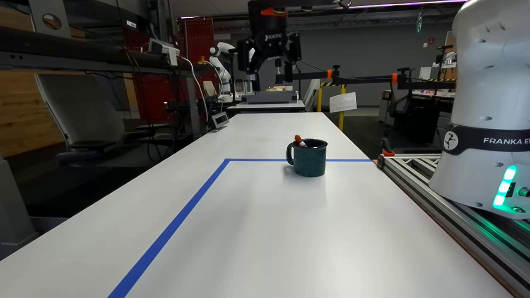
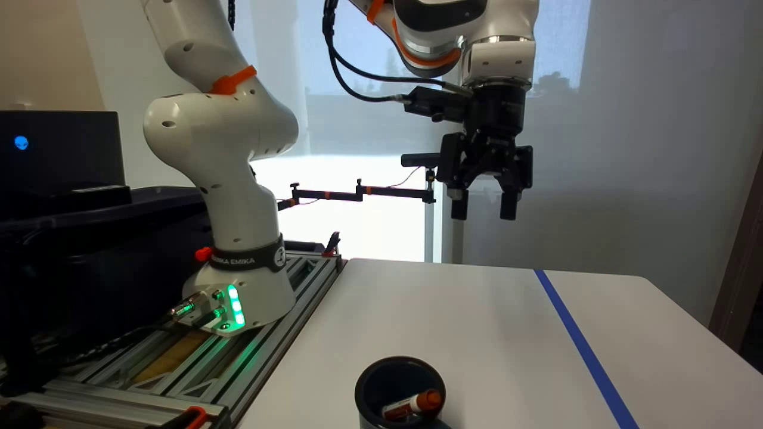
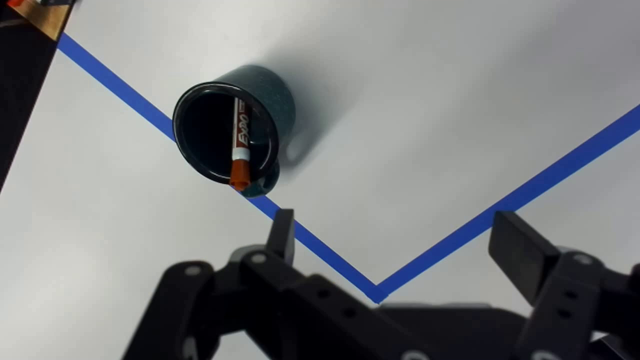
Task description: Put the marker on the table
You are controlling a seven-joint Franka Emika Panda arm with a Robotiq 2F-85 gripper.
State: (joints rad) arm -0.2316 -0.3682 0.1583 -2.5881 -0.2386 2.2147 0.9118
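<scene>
Slim brown-and-white cylindrical marker (image 3: 241, 144) leans inside the round, speckled dark-teal mug (image 1: 309, 160), cap up at the rim; mug upright on the long flat white table (image 1: 265, 231). Step, as judged: approach, grasp not yet made. Next you should centre over the cap, descend and pinch it without snagging the rim. Your black two-finger gripper (image 2: 483, 208) points down, fingers wide, nothing held, high above the table and aside from the mug, on the bent white jointed arm (image 2: 220, 128).
</scene>
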